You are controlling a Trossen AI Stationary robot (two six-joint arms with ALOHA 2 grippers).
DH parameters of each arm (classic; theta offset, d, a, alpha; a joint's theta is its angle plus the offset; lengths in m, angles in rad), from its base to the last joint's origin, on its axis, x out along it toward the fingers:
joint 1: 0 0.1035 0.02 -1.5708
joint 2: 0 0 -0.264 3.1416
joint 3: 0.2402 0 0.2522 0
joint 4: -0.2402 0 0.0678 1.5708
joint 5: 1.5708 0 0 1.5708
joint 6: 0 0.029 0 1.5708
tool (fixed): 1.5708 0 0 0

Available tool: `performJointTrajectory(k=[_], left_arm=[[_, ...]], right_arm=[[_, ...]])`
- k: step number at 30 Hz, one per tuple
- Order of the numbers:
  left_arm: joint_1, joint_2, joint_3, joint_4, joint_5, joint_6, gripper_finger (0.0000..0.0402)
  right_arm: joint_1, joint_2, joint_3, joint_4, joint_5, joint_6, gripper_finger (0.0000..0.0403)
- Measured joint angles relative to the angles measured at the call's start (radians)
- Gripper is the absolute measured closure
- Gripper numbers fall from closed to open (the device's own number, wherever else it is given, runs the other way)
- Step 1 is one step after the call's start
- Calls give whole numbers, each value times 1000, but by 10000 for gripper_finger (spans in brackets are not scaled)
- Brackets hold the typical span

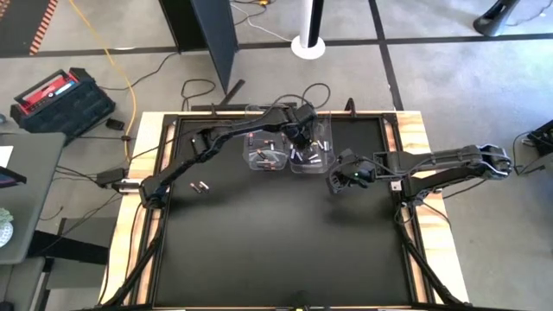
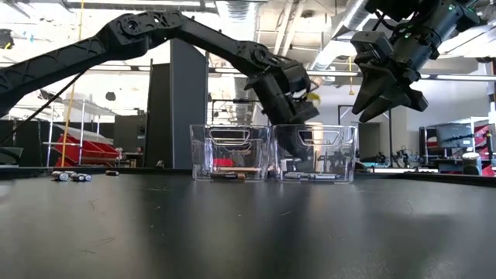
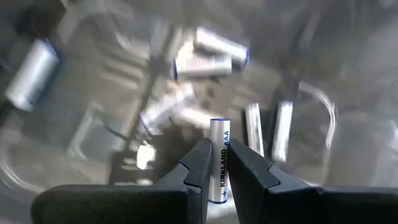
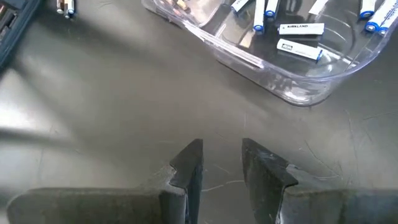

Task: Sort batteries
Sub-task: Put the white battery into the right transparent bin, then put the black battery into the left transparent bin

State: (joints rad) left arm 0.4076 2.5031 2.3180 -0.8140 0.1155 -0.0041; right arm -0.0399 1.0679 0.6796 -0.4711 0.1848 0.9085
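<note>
White-and-silver AAA cell (image 3: 219,163) pinched in the left end effector (image 3: 217,167), which hangs inside the right-hand clear bin (image 2: 316,153). Cell's long axis runs along the fingers, minus end pointing out past the tips toward the bin floor; not released yet.

Below the tips: a pile of white cells (image 3: 205,57) already lies in that bin, mixed headings. Neighbouring bin (image 2: 230,153) holds the darker cells (image 2: 230,176).

Left to do, by my read: a few loose cells (image 1: 200,186) lie on the black bench (image 1: 285,242), well apart from both end effectors. So mostly sorted, short tail remaining.

Right end effector (image 4: 221,163) hovers over bare bench just beside the bins, fingers spread, holding nothing.
</note>
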Motion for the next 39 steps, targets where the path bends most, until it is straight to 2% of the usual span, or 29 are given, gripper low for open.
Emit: performJointTrajectory(k=[8,23,34,39], left_arm=[[-9,4,3,3,-31,94,359],[-9,3,3,-4,-30,70,358],[-9,3,3,-4,-29,68,302],[-9,2,3,-4,-29,52,294]], right_arm=[[-1,0,0,-1,0,-1,276],[-1,0,0,-1,0,-1,276],[-1,0,0,0,0,-1,276],[-1,0,0,0,0,-1,276]])
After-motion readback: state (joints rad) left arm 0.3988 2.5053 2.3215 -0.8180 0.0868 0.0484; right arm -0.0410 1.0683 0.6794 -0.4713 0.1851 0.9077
